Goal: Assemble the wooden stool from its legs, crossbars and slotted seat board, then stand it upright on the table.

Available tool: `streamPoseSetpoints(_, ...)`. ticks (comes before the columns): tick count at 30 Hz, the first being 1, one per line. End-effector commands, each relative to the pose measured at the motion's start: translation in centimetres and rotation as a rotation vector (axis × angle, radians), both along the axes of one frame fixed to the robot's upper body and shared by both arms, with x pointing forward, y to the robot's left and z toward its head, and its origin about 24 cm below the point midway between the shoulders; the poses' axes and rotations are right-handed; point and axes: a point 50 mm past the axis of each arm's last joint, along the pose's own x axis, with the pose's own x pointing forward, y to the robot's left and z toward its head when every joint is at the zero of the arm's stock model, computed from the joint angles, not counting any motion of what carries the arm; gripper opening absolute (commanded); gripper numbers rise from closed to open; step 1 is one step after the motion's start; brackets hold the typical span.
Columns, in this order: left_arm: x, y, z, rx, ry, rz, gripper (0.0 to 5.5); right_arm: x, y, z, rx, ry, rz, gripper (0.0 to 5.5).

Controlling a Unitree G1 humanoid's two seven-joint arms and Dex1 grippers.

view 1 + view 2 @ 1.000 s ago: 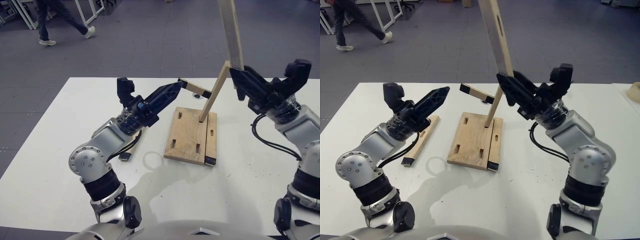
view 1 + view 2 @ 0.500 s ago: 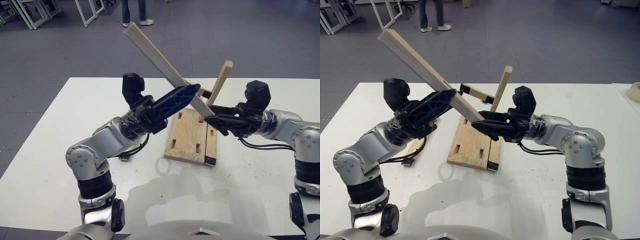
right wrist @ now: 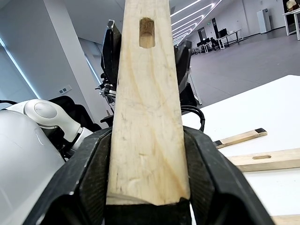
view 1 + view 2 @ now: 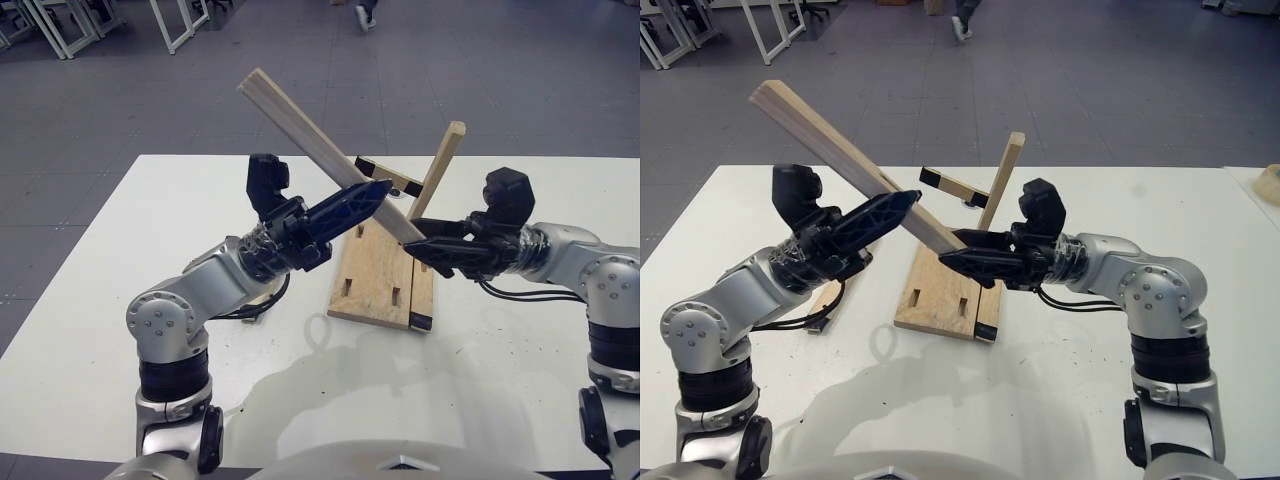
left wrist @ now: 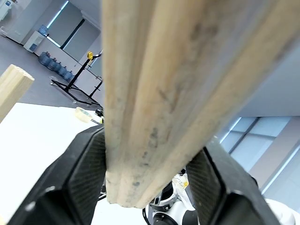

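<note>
Both claws pinch one stool leg [image 4: 300,120] in the air above the desk [image 4: 90,300]. The right claw [image 4: 412,244] clamps its lower end, and the left claw [image 4: 383,188] clamps it just above. The leg slants up toward the far left corner. Below it the slotted seat board [image 4: 372,272] lies flat at mid-desk, nearer the far edge. A standing leg [image 4: 440,165] leans in one of its slots, with a black-tipped crossbar [image 4: 954,187] jutting leftward from it. A loose wooden strip [image 3: 239,138] lies on the desk left of the board.
</note>
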Motion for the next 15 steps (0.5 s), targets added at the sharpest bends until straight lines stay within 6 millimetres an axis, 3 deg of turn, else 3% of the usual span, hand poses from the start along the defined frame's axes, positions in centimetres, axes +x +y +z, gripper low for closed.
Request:
streamPoseSetpoints(1,0.3,0.3,-0.4,0.012,0.013,0.021,2.30,0.0,-0.2,0.2,-0.022,-0.012,0.013,2.04)
streamPoseSetpoints(3,0.5,0.5,-0.6,0.019,0.019,0.038,2.30,0.3,-0.4,0.2,-0.032,-0.015,0.003,2.04)
streamPoseSetpoints(4,0.7,0.7,-0.7,0.017,0.024,0.057,2.27,0.4,-0.5,0.2,-0.035,-0.020,-0.008,2.44)
streamPoseSetpoints(9,2.0,2.5,-0.6,0.012,0.018,0.180,2.07,0.4,-1.3,-0.5,-0.118,-0.063,-0.023,3.37)
streamPoseSetpoints(11,2.6,3.7,-0.4,0.034,-0.004,0.244,2.06,0.6,-2.1,-1.7,-0.243,-0.110,-0.047,3.62)
streamPoseSetpoints(15,3.9,7.2,0.5,0.046,-0.065,0.419,2.06,2.0,-3.1,-4.7,-0.527,-0.241,-0.140,3.62)
